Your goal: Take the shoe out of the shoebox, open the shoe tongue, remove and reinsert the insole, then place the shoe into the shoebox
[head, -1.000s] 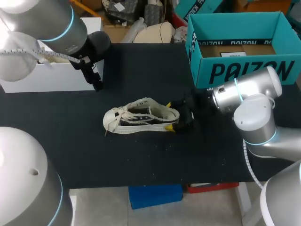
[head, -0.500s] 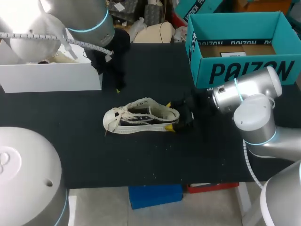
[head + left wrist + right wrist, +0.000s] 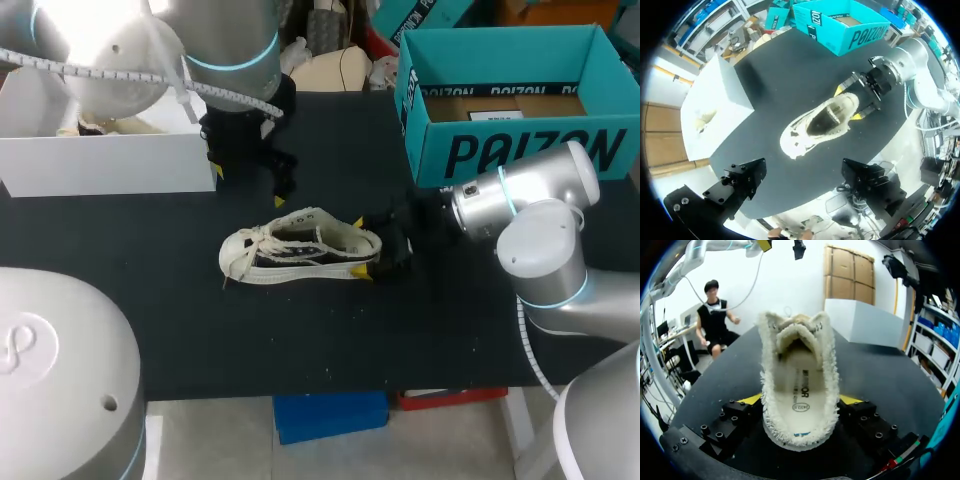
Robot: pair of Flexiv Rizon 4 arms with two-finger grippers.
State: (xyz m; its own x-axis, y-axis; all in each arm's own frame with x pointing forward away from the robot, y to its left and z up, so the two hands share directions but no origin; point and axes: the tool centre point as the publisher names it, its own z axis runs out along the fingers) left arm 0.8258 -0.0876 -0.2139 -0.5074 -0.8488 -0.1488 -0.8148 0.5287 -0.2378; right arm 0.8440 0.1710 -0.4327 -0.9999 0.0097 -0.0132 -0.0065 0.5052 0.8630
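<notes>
Shoe (image 3: pixel 300 250) is out of the shoebox (image 3: pixel 520 150), sitting on its sole mid-table (image 3: pixel 200 330). Toe points to my left, heel to my right arm. Laces are loose at the toe end.

Right tool (image 3: pixel 360 246) is at the heel, one yellow tip on each side. In the right wrist view the shoe (image 3: pixel 797 375) fills the gap between the tips of the right tool (image 3: pixel 800 400). It looks clamped on the heel, though pad contact is partly hidden by the fuzzy collar. Insole (image 3: pixel 800 390) lies flat inside the shoe.

Left tool (image 3: pixel 248 186) hovers above the table on the far side of the shoe, near its toe end and not touching it. Its fingers are spread wide with nothing between them. The left wrist view looks straight down on the shoe (image 3: pixel 822 122), which lies ahead of the left tool (image 3: pixel 805 182) and well apart from it.

Shoebox stands open at the far right corner, well apart from the shoe. White box (image 3: pixel 110 165) sits at the far left, near the left arm.
</notes>
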